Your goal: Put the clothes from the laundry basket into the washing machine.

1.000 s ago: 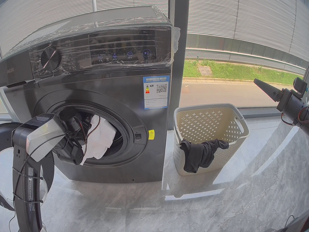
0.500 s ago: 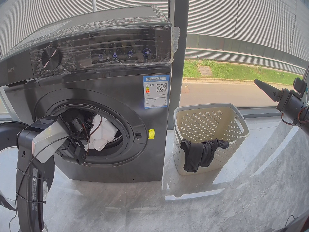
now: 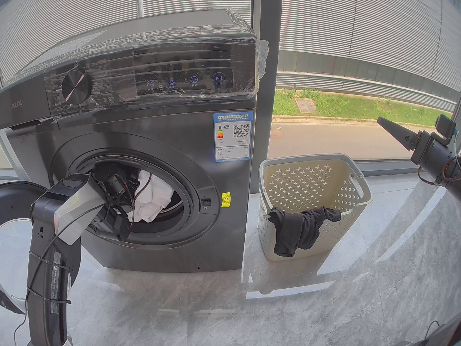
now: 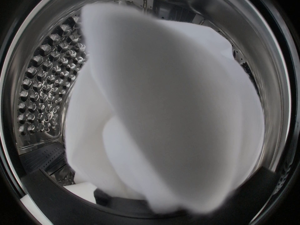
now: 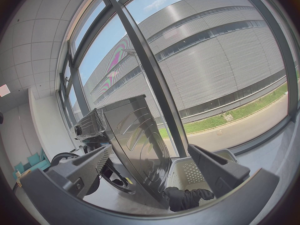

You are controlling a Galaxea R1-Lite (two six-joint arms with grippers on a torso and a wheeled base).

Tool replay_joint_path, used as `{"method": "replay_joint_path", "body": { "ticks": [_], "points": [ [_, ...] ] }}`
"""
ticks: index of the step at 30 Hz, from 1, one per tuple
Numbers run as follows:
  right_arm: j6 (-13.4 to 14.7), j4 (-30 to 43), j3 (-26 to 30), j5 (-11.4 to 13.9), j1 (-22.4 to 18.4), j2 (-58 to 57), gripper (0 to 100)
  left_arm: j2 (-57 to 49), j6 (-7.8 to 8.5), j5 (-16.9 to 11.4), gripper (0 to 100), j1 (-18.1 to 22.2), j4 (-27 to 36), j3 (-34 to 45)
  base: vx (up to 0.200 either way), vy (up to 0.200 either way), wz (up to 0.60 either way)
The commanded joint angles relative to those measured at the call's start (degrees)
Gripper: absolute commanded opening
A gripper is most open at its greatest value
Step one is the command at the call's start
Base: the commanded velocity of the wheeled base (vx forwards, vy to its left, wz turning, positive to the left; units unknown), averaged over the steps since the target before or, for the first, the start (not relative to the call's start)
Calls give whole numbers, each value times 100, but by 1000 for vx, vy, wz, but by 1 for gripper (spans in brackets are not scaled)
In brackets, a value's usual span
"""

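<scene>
A dark grey washing machine (image 3: 144, 73) stands with its round door swung open to the left. My left gripper (image 3: 136, 194) is in the door opening, shut on a white garment (image 3: 152, 195). That garment hangs in front of the steel drum (image 4: 40, 78) and hides the fingers. To the machine's right stands a cream laundry basket (image 3: 312, 162); a black garment (image 3: 297, 229) is draped over its front rim. My right gripper (image 5: 147, 155) is held high at the far right, above and beyond the basket, open and holding nothing.
The open door (image 3: 9, 203) juts out at the machine's lower left, beside my left arm. A window pillar (image 3: 266, 73) rises between machine and basket, with glass behind. Bare marble floor (image 3: 288, 303) spreads in front.
My left gripper has pushed deeper into the drum opening, carrying the white garment, which earlier hung lower over the door rim. The right arm has barely shifted.
</scene>
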Motion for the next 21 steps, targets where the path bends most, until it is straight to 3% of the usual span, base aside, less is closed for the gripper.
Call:
{"method": "replay_joint_path", "body": {
  "ticks": [1, 6, 7, 21],
  "points": [
    [-4, -3, -18, 0, 1, 59, 100, 85, -70, -1, 0, 22, -74, -207, 0, 0, 0],
    [-4, -3, -27, 0, 1, 59, 100, 199, -123, -1, 0, 57, -65, -242, 0, 0, 0],
    [-4, -3, -27, 0, 1, 59, 100, 199, -123, -1, 100, 57, -65, -242, 0, 0, 0],
    [-4, -3, -36, 0, 1, 50, 100, 269, -79, -80, 100, 92, -65, -198, 0, 0, 0]
  ]
}}
